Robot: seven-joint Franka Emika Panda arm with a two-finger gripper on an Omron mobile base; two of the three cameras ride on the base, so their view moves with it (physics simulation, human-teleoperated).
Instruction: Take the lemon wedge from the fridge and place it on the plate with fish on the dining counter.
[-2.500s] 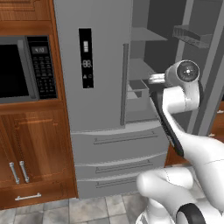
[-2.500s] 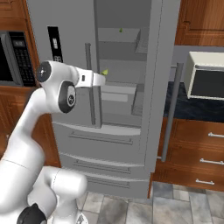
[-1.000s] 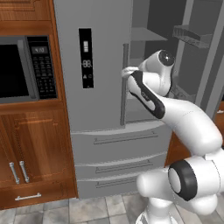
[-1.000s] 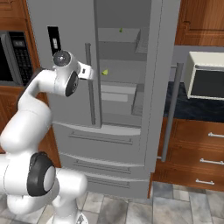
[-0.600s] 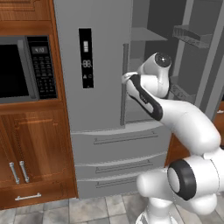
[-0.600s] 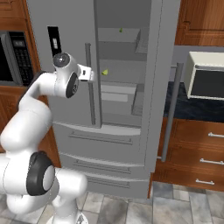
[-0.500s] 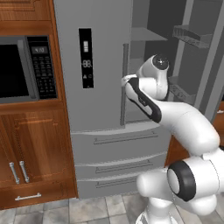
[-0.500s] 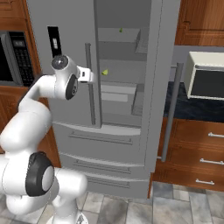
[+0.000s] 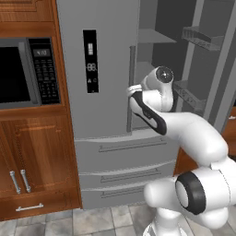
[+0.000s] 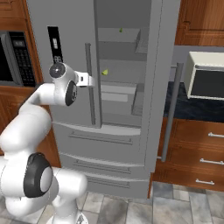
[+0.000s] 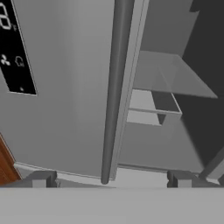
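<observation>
The fridge (image 10: 122, 87) stands between the microwave (image 9: 25, 73) on its left and a counter with a second microwave (image 10: 205, 81) on its right. Its right door (image 10: 162, 83) is swung open; the left door, bearing the display panel (image 9: 90, 62) and bar handle (image 11: 114, 92), is closed. The lemon wedge (image 10: 105, 72) lies on a middle shelf inside. Drawers (image 9: 122, 161) sit below. The gripper (image 11: 109, 179) is near, just before the left door's handle.

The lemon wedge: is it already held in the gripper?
No: in the right base view the lemon wedge lies inside the fridge, apart from the open gripper in front of it.
</observation>
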